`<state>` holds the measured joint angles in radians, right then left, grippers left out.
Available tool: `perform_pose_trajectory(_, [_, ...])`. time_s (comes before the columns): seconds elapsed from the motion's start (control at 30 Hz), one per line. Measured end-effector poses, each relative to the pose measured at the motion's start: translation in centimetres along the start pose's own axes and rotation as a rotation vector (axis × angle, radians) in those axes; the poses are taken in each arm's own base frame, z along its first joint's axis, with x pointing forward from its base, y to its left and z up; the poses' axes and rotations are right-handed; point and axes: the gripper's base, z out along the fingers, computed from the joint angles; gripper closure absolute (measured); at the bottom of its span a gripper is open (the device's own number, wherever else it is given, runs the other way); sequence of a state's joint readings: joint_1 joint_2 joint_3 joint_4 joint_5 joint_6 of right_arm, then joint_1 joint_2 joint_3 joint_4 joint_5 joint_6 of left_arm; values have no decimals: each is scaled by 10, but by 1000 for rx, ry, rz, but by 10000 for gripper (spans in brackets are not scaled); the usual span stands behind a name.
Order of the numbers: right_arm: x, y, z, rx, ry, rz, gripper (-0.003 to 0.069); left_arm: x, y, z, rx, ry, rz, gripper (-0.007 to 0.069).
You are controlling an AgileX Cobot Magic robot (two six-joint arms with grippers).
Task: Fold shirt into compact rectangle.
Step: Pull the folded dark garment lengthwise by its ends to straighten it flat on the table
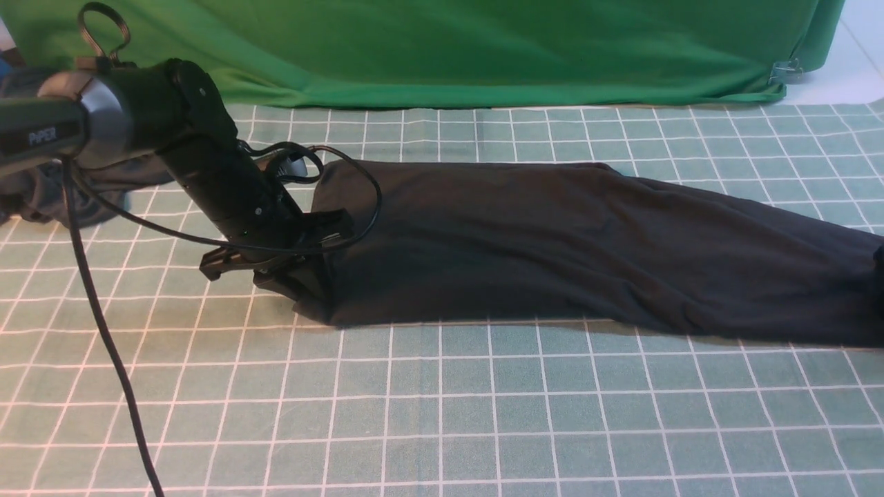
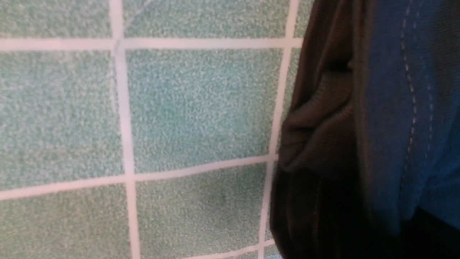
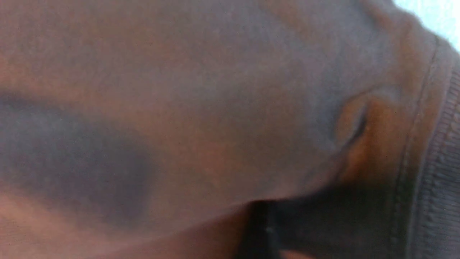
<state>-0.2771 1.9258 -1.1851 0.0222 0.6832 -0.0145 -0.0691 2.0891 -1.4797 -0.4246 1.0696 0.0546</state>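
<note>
- Left claw (image 1: 290, 279) is down at the left end of the shirt (image 1: 552, 248), tips buried in the cloth. Can't tell if it's clenched on the fabric or just sitting in it.
- Wrist view any help?
- Not much. Left wrist view has bunched ribbed knit (image 2: 316, 118) beside a stitched hem (image 2: 409, 108), with the checked desk (image 2: 197, 108) cover next to it. Fingers hidden.
- Shirt position?
- Lying on the desk as a long dark band, from the left claw across to the right edge of the front view. Right part angles toward the near side, with creases.
- Right claw?
- Can't make it out in the front view. Its wrist view is full of blurred shirt fabric, with a ribbed edge (image 3: 442, 162) on one side and a dark strip (image 3: 260, 230) at the frame edge. Released or clenched: can't tell.
- Anything else?
- Another dark garment (image 1: 41, 197) bunched far left behind the left arm (image 1: 207, 172). Cable (image 1: 103, 331) hangs across near-left. Green cloth (image 1: 442, 48) along the back.
</note>
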Motion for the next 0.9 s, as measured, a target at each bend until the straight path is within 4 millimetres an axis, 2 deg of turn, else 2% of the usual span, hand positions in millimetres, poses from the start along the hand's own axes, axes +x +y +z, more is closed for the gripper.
perform_pose_trajectory(0.03, [0, 1, 0, -1, -3, -3, 204, 0, 0, 0, 0, 0, 0, 579])
perform_pose_trajectory(0.07, [-1, 4, 0, -4, -14, -25, 353, 0, 0, 0, 1, 0, -1, 579])
perform_pose_trajectory(0.17, [-1, 6, 0, -6, -17, -57, 575, 0, 0, -1, 0, -2, 2, 579])
perform_pose_trajectory(0.27, [0, 6, -3, -2, -4, -70, 614, 3, -3, -10, -5, -8, 14, 579])
perform_pose_trajectory(0.33, [3, 5, -14, 10, 19, -85, 619, 13, -7, -21, -13, -5, 35, 579])
perform_pose_trajectory(0.47, [17, -5, -40, 30, 44, -77, 619, 49, -25, -32, -68, 22, 81, 579])
perform_pose_trajectory(0.53, [31, -13, -52, 47, 62, -65, 619, 75, -33, -27, -92, 52, 100, 579])
perform_pose_trajectory(0.57, [32, -15, -52, 49, 67, -60, 619, 74, -33, -27, -92, 50, 97, 579])
perform_pose_trajectory(0.63, [50, -28, -59, 70, 88, -29, 619, 103, -39, -19, -108, 85, 100, 579])
perform_pose_trajectory(0.73, [64, -45, -64, 84, 99, 62, 620, 132, -40, -7, -122, 106, 98, 579])
perform_pose_trajectory(0.9, [68, -51, -72, 90, 90, 88, 620, 143, -42, 0, -108, 50, 99, 575])
